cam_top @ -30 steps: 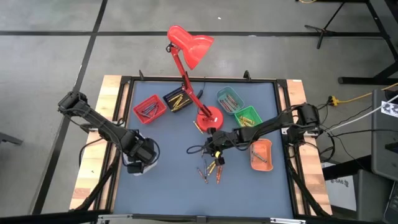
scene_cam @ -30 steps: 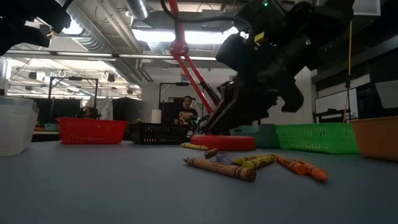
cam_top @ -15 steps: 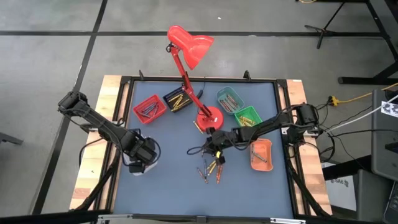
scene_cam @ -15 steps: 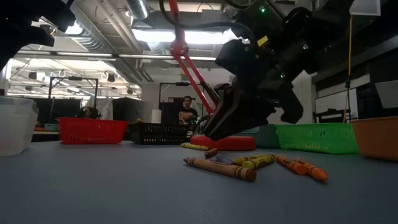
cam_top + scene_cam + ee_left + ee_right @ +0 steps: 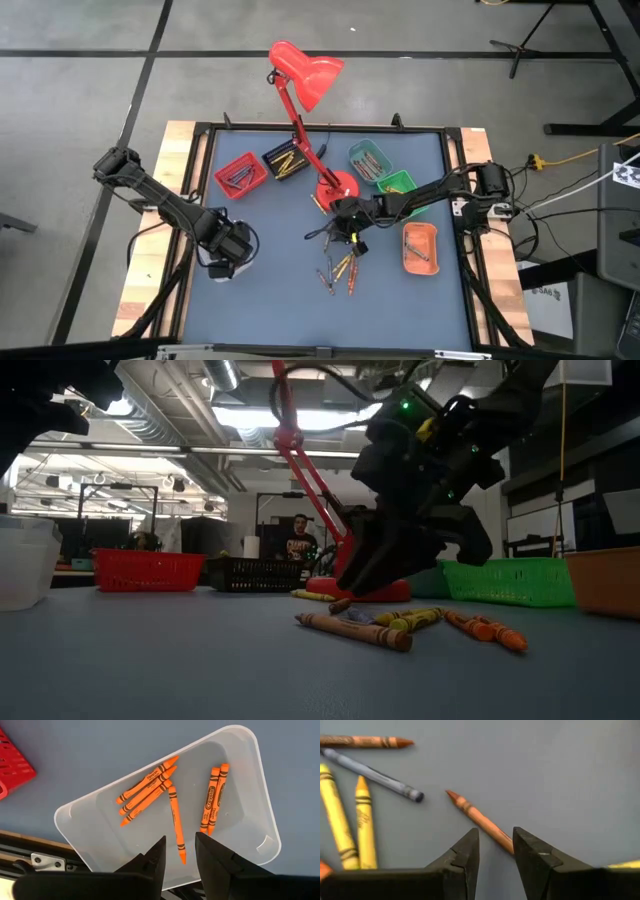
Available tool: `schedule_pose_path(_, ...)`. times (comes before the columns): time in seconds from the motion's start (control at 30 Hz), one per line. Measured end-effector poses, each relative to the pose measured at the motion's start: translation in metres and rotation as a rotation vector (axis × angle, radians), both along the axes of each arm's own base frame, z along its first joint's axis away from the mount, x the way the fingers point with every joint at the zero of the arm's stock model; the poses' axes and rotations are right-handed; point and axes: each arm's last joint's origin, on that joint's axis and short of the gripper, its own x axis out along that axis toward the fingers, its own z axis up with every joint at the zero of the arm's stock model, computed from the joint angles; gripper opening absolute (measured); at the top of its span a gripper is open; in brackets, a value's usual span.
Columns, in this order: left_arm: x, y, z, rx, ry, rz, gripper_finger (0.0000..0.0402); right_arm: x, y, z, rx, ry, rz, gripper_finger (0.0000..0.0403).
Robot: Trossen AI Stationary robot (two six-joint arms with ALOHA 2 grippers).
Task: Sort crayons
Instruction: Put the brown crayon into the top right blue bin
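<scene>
Several loose crayons [image 5: 340, 268] lie on the blue-grey table top, orange, yellow and blue-grey; they also show in the low view [image 5: 400, 625]. My right gripper [image 5: 495, 857] is open and low over them [image 5: 347, 230]. An orange-brown crayon [image 5: 477, 817] lies flat with its blunt end between the two fingers. My left gripper [image 5: 177, 852] is open and empty at the table's left [image 5: 222, 250]. It hangs over a clear plastic tray [image 5: 250, 795] that holds several orange crayons [image 5: 147, 790]. My right gripper's open fingers [image 5: 530, 855] slant down from above on either side of the orange-brown crayon's blunt end [image 5: 502, 837]. The crayon lies flat on the table. Whether a finger touches it, I cannot tell.
A red desk lamp [image 5: 308, 80] stands on its round base [image 5: 335, 188] just beyond my right gripper. Small trays stand around it: red [image 5: 240, 173], dark [image 5: 283, 160], teal [image 5: 369, 160], green [image 5: 398, 185] and orange [image 5: 420, 247]. A person shows far behind the table [image 5: 298, 540].
My right gripper has gone a little toward the table's far edge, toward the lamp base. It has come down close to the table over the far end of the crayon pile. The crayons have stayed where they were.
</scene>
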Motion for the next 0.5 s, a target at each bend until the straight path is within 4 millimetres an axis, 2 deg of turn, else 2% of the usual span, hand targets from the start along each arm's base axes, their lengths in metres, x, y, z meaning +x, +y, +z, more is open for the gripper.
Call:
schedule_pose_path(0.23, 0.000, 0.000, 0.000, 0.010, -0.007, -0.001, 0.0088, 0.001, -0.001, 0.001, -0.041, -0.029, 0.043, 0.0117)
schedule_pose_path(0.5, 0.002, 0.000, 0.000, 0.028, -0.034, -0.002, 0.0088, 0.006, -0.001, -0.014, -0.057, -0.007, 0.042, 0.0117)
